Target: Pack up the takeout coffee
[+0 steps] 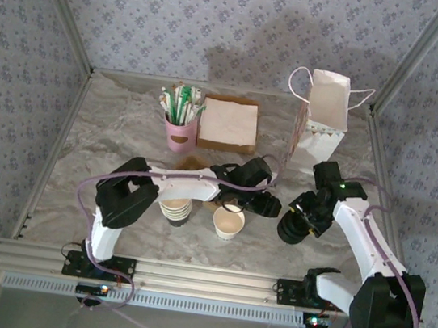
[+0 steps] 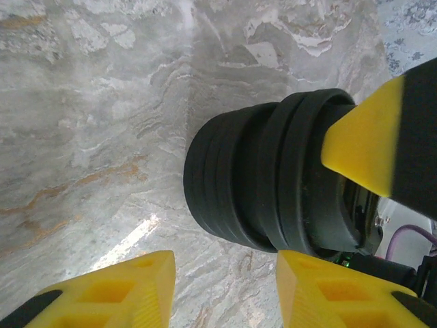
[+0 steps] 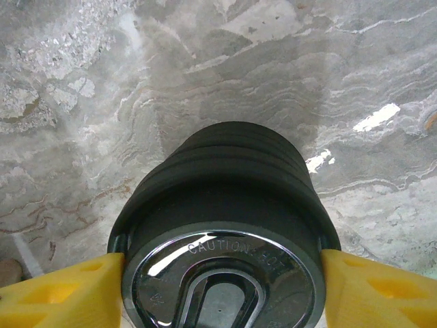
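Observation:
The takeout coffee cup (image 1: pixel 229 222), a single cream paper cup, stands open-topped with no lid on it, in front of the arms at mid-table. My right gripper (image 3: pixel 222 287) is partly open around a stack of black lids (image 3: pixel 225 191), its yellow fingers (image 3: pixel 61 290) on both sides; the top lid reads "CAUTION HOT". In the top view this stack (image 1: pixel 292 227) stands just right of the cup. My left gripper (image 2: pixel 225 287) is partly open, with bare table between its fingers. It points at the side of the lid stack (image 2: pixel 266 178) from close by.
A stack of lidless cream cups (image 1: pixel 176 207) stands left of the single cup. A white paper bag (image 1: pixel 323 121) with handles stands open at the back right. A pink holder of straws (image 1: pixel 179 126) and a napkin pile (image 1: pixel 228 125) sit at the back.

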Tool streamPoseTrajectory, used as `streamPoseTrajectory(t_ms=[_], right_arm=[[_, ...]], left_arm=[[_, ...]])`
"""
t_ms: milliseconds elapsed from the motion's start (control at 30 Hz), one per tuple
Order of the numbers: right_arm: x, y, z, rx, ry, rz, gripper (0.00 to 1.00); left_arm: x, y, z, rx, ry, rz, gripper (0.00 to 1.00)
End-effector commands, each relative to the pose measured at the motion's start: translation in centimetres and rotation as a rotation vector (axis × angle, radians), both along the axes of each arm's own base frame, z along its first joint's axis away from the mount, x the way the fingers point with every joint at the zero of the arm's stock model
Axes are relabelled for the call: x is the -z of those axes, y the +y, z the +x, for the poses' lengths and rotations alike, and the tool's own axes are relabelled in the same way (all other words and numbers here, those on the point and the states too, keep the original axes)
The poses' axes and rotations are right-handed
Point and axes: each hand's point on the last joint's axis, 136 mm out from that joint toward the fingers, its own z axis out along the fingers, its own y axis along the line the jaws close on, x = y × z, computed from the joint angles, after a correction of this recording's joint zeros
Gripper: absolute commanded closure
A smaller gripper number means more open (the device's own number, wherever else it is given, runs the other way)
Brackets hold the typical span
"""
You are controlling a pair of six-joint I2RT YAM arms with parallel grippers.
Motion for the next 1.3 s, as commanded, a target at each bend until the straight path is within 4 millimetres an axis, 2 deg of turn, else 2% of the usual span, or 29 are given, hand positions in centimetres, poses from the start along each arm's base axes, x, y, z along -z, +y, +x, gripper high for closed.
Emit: streamPoseTrajectory(t_ms=[0,267,667,933,1267], right_arm=[[-0.6,0.1,0.1,-0.012,-0.009,0.024,0.29],[-0.5,0.3,0.0,-0.001,-0.010,0.062,0.30],[-0.4,0.5,-0.2,0.007,-0.007,0.112,0.30],[-0.4,0.4,-0.3,0.016,-0.006,0.133,0.31],[-0.3,0.5,-0.5,0.021,-0.003,0.151,0.31]], left_arm=[[-0.7,-1.7,-0.2,0.029,0.010,-0.048,0.57],[-0.1,-3.0,-0.9,0.057,0.033,-0.056,0.57],[0.7,-3.1,-1.3,0.059,0.050,-0.051,0.58],[-0.5,-2.9,-1.5,0.053,0.068,-0.115,0.56],[-0.4,-2.9,-1.8,0.054,0.126,-0.182,0.56]])
